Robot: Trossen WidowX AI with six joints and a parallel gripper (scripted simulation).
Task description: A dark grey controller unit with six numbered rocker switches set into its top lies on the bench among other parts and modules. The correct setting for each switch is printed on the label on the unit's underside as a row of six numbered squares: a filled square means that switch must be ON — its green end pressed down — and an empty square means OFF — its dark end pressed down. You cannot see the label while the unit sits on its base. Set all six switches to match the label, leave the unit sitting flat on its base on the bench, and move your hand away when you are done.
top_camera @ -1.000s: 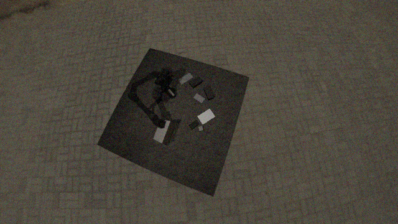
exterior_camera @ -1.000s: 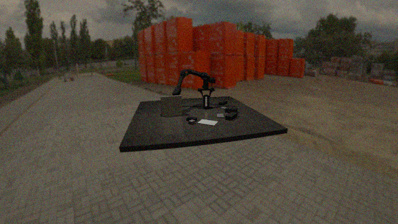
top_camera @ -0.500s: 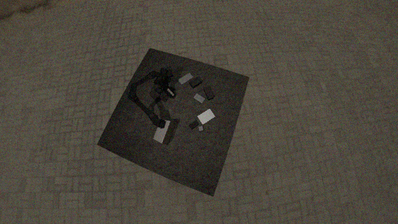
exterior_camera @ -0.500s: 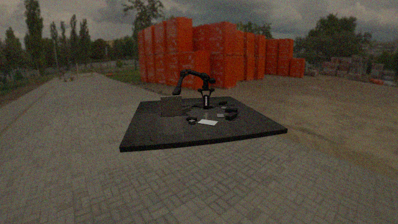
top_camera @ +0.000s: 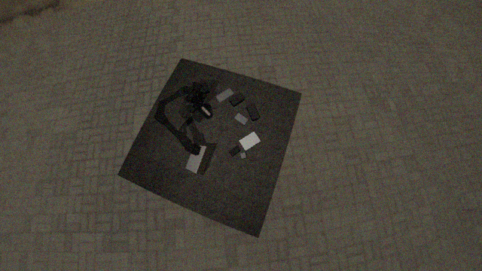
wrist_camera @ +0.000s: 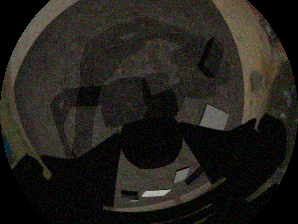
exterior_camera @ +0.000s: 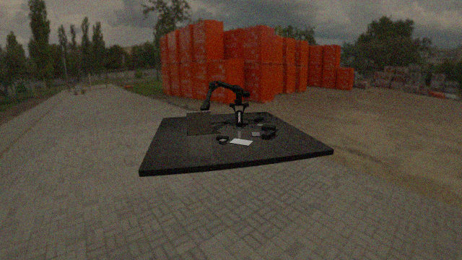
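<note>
The dark controller unit (top_camera: 209, 114) (exterior_camera: 239, 123) (wrist_camera: 152, 152) stands on end under the hand, a little above or at the bench; I cannot tell which. Its pale label (top_camera: 205, 111) (exterior_camera: 239, 116) shows as a narrow strip facing the top and exterior views. Dark marks show on it in the exterior view, too small to read. My gripper (top_camera: 203, 107) (exterior_camera: 239, 111) (wrist_camera: 149, 131) points down and is shut on the unit, one finger on each side of its rounded dark end in the wrist view. The switches are hidden from every view.
A white sheet (top_camera: 250, 141) (exterior_camera: 241, 141) (wrist_camera: 156, 193) lies on the bench. Near it are a dark block (top_camera: 235, 150) and a grey plate (top_camera: 241, 118). Two dark modules (top_camera: 252, 111) (top_camera: 236, 98) and a pale plate (top_camera: 224, 95) lie farther back. A tall box (top_camera: 193, 162) (exterior_camera: 198, 124) stands beside the arm's base.
</note>
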